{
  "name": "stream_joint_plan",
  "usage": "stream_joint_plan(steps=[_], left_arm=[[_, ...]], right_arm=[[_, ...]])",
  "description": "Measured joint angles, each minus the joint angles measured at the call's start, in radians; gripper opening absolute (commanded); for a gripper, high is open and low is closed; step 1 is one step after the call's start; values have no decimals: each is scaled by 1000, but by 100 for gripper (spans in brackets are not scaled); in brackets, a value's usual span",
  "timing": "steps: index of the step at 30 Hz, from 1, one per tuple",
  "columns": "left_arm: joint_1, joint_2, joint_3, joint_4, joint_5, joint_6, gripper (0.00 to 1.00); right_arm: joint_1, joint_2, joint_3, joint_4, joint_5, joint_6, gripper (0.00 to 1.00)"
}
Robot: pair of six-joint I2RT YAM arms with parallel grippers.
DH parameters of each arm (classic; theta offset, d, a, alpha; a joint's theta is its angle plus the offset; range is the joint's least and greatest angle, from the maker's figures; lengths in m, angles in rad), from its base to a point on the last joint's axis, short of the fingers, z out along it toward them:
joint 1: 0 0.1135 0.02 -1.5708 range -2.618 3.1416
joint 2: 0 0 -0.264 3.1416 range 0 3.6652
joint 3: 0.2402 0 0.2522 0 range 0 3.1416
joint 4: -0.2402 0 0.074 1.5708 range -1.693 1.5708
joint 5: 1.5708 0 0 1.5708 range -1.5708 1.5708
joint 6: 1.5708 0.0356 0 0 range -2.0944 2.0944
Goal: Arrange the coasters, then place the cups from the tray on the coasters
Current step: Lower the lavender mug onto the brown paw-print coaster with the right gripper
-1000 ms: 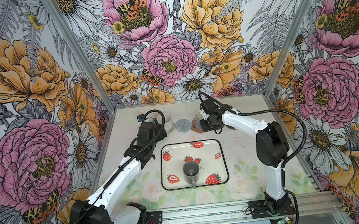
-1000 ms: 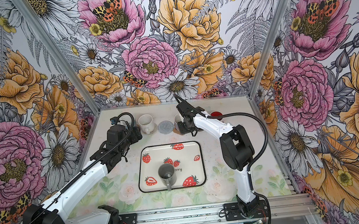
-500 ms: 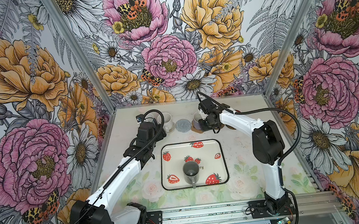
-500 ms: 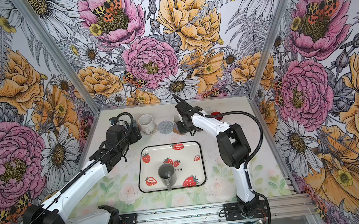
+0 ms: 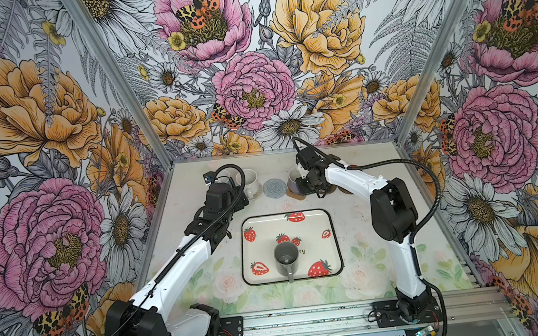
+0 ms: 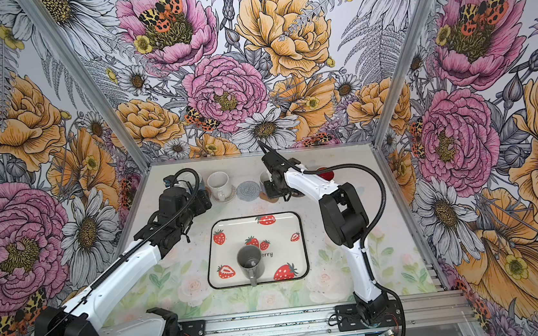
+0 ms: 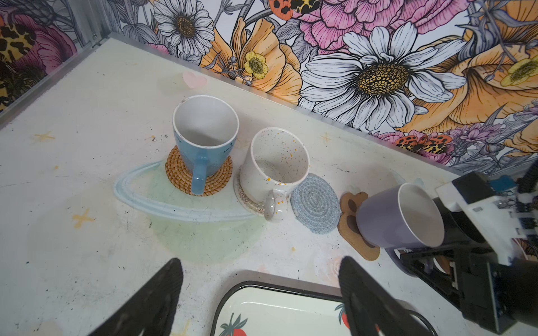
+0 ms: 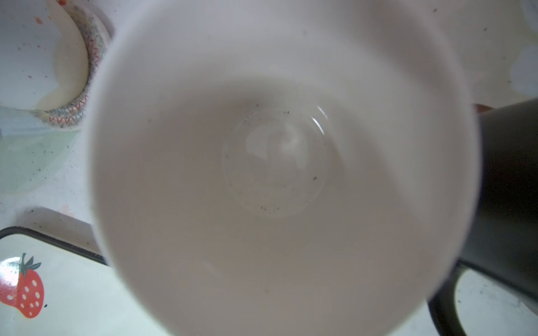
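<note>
One cup on tray (image 5: 330,223): grey mug (image 5: 286,258), toward 6 o'clock. R gripper (image 5: 308,187) clamped on lavender mug (image 7: 387,221), tilted over paw coaster (image 7: 349,209), 12 o'clock of tray. L gripper (image 7: 260,267) apart, empty. Next, prob: level mug, lower, release.

Bright, even light is filling both top views, leaving soft shadows on the table (image 5: 352,208). The right wrist view is blurring the cup (image 8: 262,72), with glare blooming on the tray (image 8: 72,291). The left wrist view is bowing at its edges.
</note>
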Motion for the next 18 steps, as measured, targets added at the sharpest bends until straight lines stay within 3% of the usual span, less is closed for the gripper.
stream_joint_plan(steps=[18], left_arm=[[12,2,0,0,1,0,86]], right_arm=[[-13,35,39,-17,-1,0,0]])
